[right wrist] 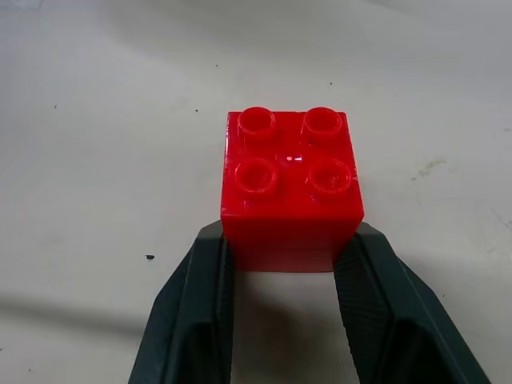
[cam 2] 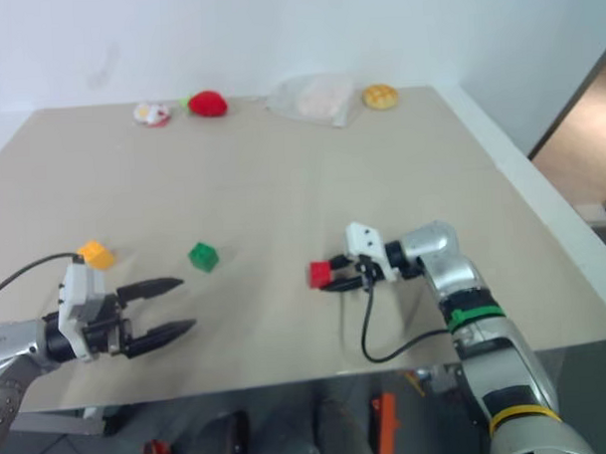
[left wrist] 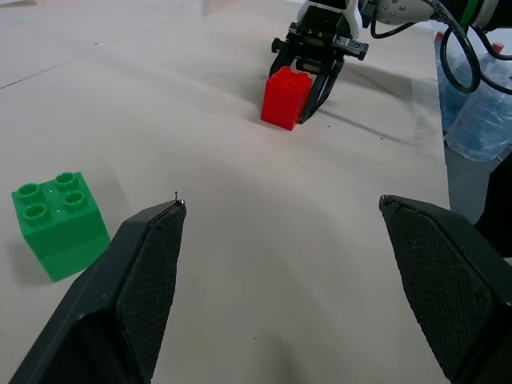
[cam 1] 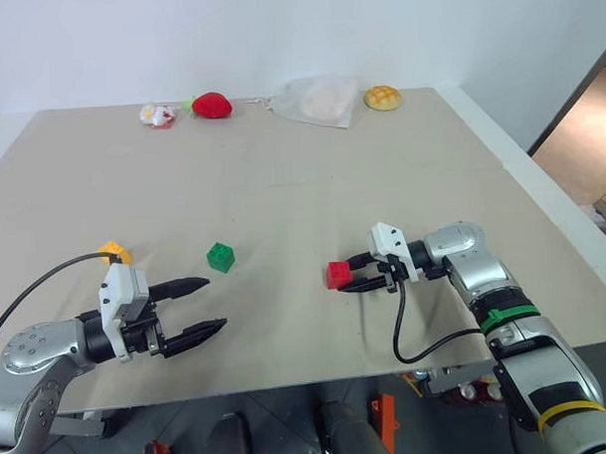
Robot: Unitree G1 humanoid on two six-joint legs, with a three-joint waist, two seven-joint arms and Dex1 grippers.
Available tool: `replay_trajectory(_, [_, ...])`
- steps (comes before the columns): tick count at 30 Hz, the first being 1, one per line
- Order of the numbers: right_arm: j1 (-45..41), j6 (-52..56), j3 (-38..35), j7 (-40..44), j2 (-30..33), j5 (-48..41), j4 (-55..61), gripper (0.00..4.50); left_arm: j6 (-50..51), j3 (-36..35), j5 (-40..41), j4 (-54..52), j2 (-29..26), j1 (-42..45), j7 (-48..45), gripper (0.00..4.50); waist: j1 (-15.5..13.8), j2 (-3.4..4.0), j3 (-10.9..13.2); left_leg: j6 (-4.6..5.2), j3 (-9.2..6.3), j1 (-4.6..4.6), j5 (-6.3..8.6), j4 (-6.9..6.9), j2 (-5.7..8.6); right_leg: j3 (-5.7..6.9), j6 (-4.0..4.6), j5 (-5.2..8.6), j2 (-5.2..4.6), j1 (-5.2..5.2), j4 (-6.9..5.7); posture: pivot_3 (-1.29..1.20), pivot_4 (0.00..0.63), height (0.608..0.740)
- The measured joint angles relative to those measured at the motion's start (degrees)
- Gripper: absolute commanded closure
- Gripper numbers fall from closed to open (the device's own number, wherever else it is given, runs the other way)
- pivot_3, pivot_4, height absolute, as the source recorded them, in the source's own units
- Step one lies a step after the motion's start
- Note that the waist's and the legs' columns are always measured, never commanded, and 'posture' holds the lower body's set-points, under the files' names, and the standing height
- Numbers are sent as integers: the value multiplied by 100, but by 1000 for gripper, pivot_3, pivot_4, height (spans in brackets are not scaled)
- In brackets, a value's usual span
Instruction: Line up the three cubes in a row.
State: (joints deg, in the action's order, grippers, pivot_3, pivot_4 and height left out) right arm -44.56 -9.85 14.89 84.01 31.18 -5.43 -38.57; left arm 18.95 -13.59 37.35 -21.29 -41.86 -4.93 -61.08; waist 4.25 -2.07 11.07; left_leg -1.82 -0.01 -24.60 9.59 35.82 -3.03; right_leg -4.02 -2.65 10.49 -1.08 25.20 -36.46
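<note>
The red cube (cam 1: 338,275) rests on the tan table (cam 1: 282,188), right of centre. My right gripper (cam 1: 349,274) comes in from the right and is shut on it, one black finger (right wrist: 200,304) against each side. Left of centre stands the green cube (cam 1: 220,257), studs up and free. Further left, the yellow-orange cube (cam 1: 115,252) sits just behind my left wrist. My left gripper (cam 1: 216,304) hovers near the front edge, pointing right, open and empty. The green cube lies a little beyond its far fingertip.
Along the table's back edge lie a small white and red item (cam 1: 157,115), a red strawberry toy (cam 1: 211,105), a clear plastic bag (cam 1: 318,99) and a yellow bun (cam 1: 382,97). The table's front edge (cam 1: 289,387) runs just below both grippers.
</note>
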Motion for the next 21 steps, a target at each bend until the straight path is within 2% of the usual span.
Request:
replay_trajectory(4, [-119, -45, 6, -18, -29, 89, -119, 289, -8, -1, -86, 244, 15, 67, 91, 475, 1, 0, -1, 0, -1, 0, 0, -4, -1, 1, 1, 1, 2, 0, 0, 0, 150, 739])
replay_trajectory(10, [-212, 111, 11, 290, 192, 100, -106, 289, -82, 288, -833, 999, -36, 235, 246, 475, -28, 2, 1, 0, -1, -4, 0, -11, 4, -3, -4, 9, 0, 1, 0, 0, 150, 739])
replay_trajectory(12, [-209, 377, 81, 351, 677, -237, 258, 289, -109, 454, -1109, 1279, -36, 377, 358, 475, -65, 8, 5, -1, 1, -11, 0, -9, 9, -5, -6, 9, -7, 7, 0, 0, 150, 739])
replay_trajectory(17, [-102, 998, 222, 379, 2425, -1774, 1954, 289, -95, 565, -1389, 1703, 93, 836, 674, 475, -161, 14, 8, -1, 6, 2, 1, -19, 6, -4, -3, 17, -9, 6, -1, 0, 150, 739])
replay_trajectory(19, [-91, 1163, 121, 380, 2434, -1969, 2234, 289, -97, 602, -1477, 1823, 248, 999, 832, 475, -136, 2, 1, -2, 9, 19, 2, -23, 1, -5, 4, 13, -5, 0, -1, 0, 150, 739])
replay_trajectory(21, [-92, 1525, -52, 319, 2118, -2107, 2393, 289, -93, 667, -1499, 1882, 504, 1189, 1052, 475, -116, 0, 0, -2, 8, 25, 2, -20, 1, -10, 7, -2, 1, 0, -1, 0, 150, 739])
